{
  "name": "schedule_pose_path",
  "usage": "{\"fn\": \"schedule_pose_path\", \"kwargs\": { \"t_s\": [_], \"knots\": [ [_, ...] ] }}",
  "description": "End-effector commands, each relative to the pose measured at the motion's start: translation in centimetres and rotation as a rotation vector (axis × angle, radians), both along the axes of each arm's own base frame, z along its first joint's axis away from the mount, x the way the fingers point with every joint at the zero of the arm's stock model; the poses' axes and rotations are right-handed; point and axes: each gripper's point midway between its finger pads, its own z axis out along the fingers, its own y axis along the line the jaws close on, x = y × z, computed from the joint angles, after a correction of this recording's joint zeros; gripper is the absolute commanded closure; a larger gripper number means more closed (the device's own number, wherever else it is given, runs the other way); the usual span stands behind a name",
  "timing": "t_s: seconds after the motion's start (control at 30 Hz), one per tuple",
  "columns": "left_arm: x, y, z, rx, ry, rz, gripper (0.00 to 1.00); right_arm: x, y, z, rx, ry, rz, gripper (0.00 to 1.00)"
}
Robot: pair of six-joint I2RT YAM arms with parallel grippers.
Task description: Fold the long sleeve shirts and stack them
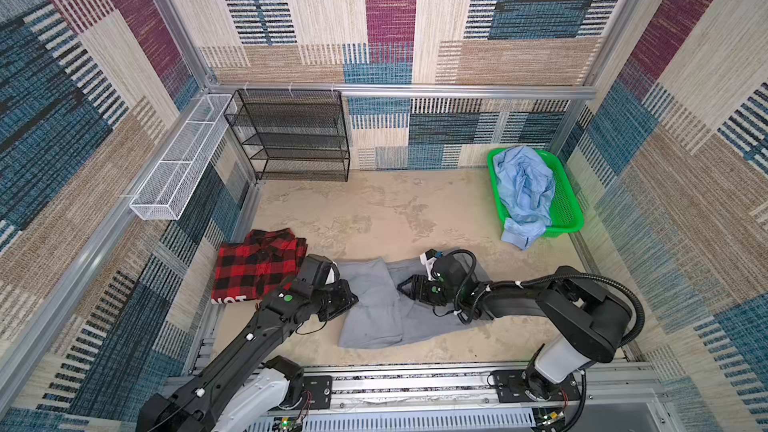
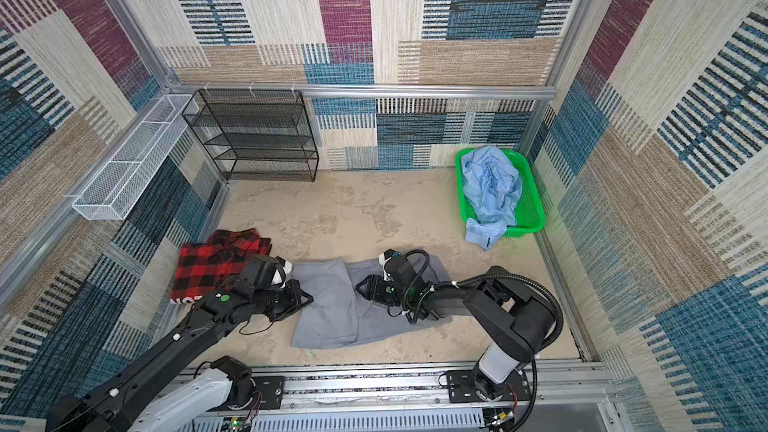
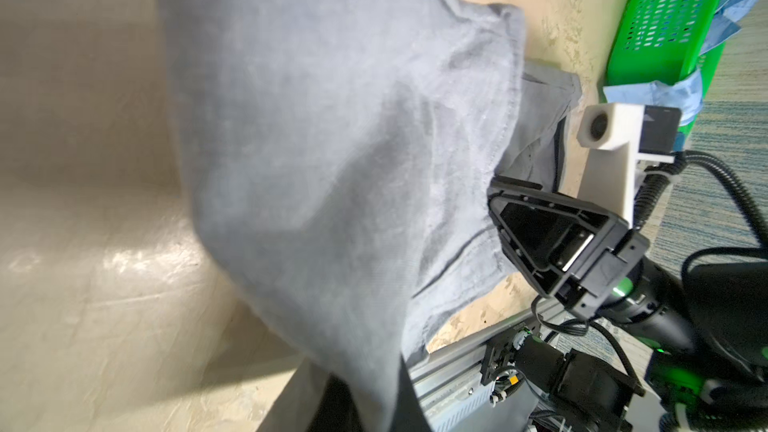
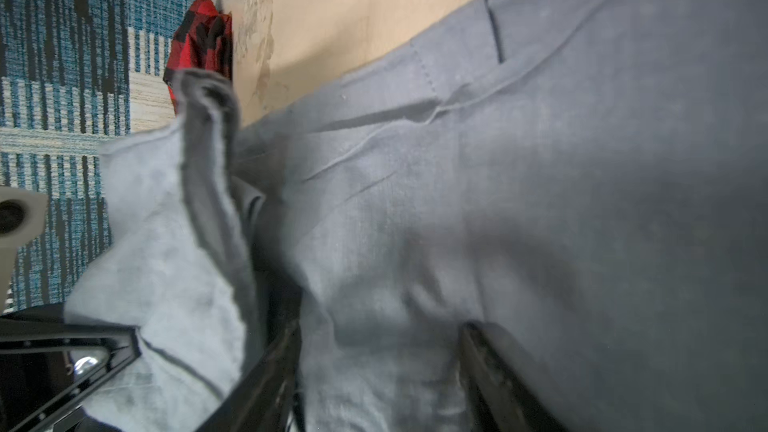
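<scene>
The grey shirt lies spread on the tan table in the lower middle of both top views, between the two arms. The left claw is at the shirt's left edge, closed on a fold of the grey cloth. In the left wrist view that cloth hangs close across the lens. The right claw sits over the shirt's right half and points left, with its jaws apart. In the right wrist view its two black fingers stand well apart with grey cloth lying between them. The claws are near each other but not touching.

The plaid shirt lies folded at the lower left of the table, near the grey one. The blue shirt sits crumpled in the green basket at the right. One cuff hangs over the basket's near rim.
</scene>
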Motion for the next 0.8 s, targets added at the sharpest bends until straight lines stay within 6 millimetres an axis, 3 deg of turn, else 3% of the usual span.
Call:
{"fn": "schedule_pose_path", "kwargs": {
  "t_s": [0.0, 0.17, 0.33, 0.5, 0.67, 0.77],
  "knots": [
    [-0.5, 0.4, -0.1, 0.034, 0.014, -0.022, 1.0, -0.8, -1.5, -2.3, -0.118, 0.054, -0.016, 0.37],
    [-0.4, 0.9, 1.4, 0.075, 0.006, -0.031, 1.0, -1.3, -0.3, -1.9, -0.104, 0.057, 0.031, 0.37],
    [-0.5, 2.8, 2.3, 0.19, 0.0, -0.029, 1.0, -0.3, -1.1, 0.6, -0.18, -0.014, 0.033, 0.36],
    [-0.4, 3.2, 2.5, 0.226, 0.013, -0.051, 1.0, -0.7, -1.1, 2.5, -0.224, -0.066, 0.117, 0.35],
    [-0.2, 3.2, 3.2, 0.246, 0.024, -0.076, 1.0, -1.6, 0.9, 2.2, -0.163, -0.048, 0.239, 0.36],
    [-0.1, 3.5, 4.2, 0.273, 0.023, -0.089, 1.0, -1.4, 0.9, 0.8, -0.194, -0.031, 0.241, 0.36]
  ]
}}
